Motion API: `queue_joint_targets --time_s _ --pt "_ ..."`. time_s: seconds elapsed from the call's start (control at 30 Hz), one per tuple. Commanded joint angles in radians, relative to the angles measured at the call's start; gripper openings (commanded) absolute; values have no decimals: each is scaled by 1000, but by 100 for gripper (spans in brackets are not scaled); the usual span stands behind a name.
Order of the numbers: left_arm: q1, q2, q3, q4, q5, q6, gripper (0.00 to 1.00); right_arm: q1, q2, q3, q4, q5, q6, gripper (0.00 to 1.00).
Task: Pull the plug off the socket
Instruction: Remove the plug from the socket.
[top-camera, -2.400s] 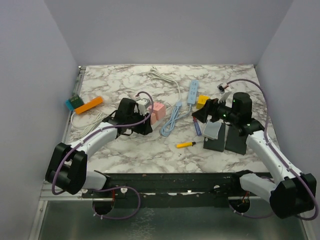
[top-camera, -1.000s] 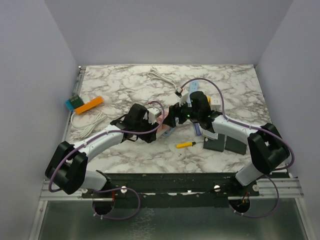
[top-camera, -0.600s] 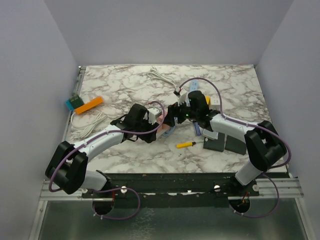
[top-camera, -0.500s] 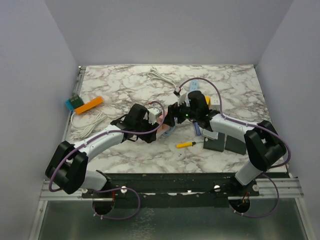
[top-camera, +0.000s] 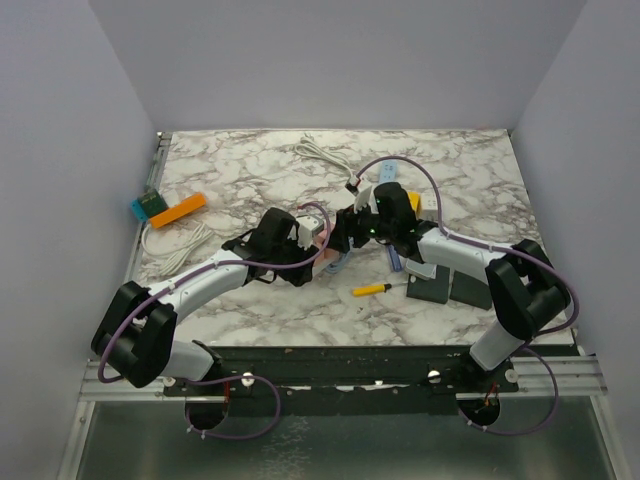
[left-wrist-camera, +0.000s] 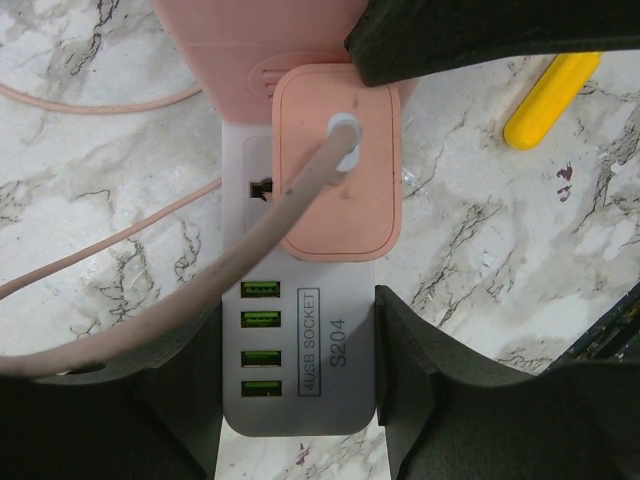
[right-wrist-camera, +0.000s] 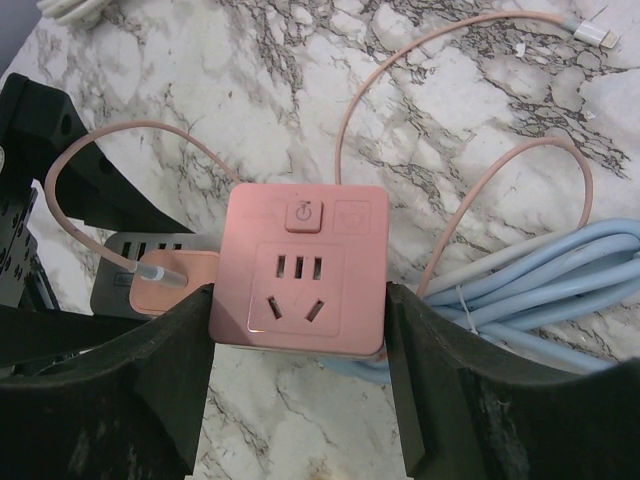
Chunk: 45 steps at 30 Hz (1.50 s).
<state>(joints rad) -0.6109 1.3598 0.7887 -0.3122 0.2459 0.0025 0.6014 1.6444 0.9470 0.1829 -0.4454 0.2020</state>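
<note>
**A:** Where is the plug right now?

**B:** The pink plug is seated in the white socket block, which is held tilted above the marble surface. The left end effector is clamped on the block's two long sides, just below the small charger.

**A:** And the other one?

**B:** The right end effector is closed against opposite sides of the pink cube, the outlet box plugged into the far end of the block. It is on the plug.

**A:** How do you expect the plug to handle?

**B:** I'd say it's light and rigid. The shell is smooth plastic with rounded corners, so it's probably slippery. Only pin friction should be holding it, which calls for a firm pull straight away from the block's face. The shell stands proud of the block, so its two side edges are the place to take hold.

**A:** Not the cord?

**B:** No. The cord is thin and soft, and tugging it would likely kink it where it enters the small charger. The block looks light too, so that left clamp has to keep it still.
</note>
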Motion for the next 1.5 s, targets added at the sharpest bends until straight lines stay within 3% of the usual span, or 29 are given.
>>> queue_joint_targets --time_s 0.0,0.1,0.17,0.57,1.47 --pt "-18 11 17 10 26 17 0 6 30 4 -2 90 28 23" --pt "-19 11 16 10 19 16 0 5 32 -3 -7 137 65 5" --pt "-19 15 16 10 21 15 0 2 35 8 -22 149 81 0" --pt "-30 31 17 9 9 17 0 -57 65 77 -115 91 127 0" --pt "-29 31 26 -3 -21 11 0 80 -121 -161 107 244 22 0"
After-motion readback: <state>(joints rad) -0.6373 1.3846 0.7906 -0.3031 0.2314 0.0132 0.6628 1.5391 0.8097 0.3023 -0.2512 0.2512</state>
